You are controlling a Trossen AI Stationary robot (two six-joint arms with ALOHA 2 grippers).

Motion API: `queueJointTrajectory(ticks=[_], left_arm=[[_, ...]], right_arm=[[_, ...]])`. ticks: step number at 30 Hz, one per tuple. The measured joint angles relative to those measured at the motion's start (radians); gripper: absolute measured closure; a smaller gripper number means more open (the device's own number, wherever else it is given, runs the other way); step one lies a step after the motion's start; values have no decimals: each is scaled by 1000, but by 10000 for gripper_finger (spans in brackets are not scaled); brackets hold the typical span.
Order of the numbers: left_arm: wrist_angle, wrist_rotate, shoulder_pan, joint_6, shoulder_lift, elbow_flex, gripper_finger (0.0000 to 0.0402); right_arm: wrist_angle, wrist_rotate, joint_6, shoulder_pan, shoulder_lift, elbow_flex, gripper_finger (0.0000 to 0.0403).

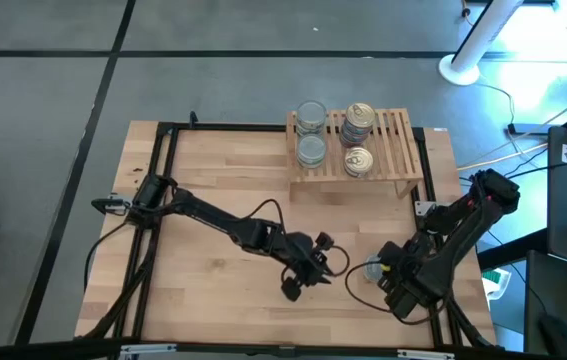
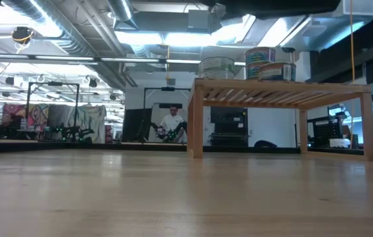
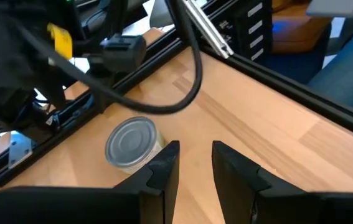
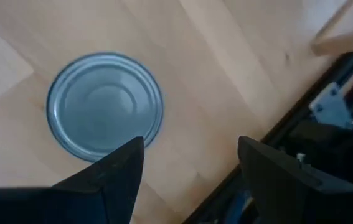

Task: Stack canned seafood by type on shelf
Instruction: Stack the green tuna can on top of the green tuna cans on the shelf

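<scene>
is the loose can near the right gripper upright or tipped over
Upright: the silver-topped can shows its full round lid facing up, flat on the table.

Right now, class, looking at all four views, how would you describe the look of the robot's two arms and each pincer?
Both arms are dark, jointed and slim, with black cables looping alongside. The left pincer ends in two flat, angular black fingers; the right pincer has the same black wedge-shaped fingers. A yellow tag shows near the cabling.

I note the shelf (image 1: 403, 150) at the table's (image 1: 213, 200) far edge, right of centre, with four groups of tins (image 1: 311, 118) on it. One loose tin (image 1: 373, 268) lies near the front right, between left gripper (image 1: 308, 278) and right gripper (image 1: 388, 272)
</scene>
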State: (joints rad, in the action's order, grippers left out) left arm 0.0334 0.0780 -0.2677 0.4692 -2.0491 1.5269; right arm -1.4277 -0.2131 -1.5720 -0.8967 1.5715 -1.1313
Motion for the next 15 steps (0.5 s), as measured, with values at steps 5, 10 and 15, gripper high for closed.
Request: queueJointTrajectory(ticks=[5,10,15], left_arm=[[0,0,-3,1,0,0,312],[0,0,1,1,0,0,312],[1,0,2,1,0,0,312]], right_arm=[[98,42,18,0,0,57,145],[148,99,90,0,0,92,166],[104,102,107,0,-47,124,205]])
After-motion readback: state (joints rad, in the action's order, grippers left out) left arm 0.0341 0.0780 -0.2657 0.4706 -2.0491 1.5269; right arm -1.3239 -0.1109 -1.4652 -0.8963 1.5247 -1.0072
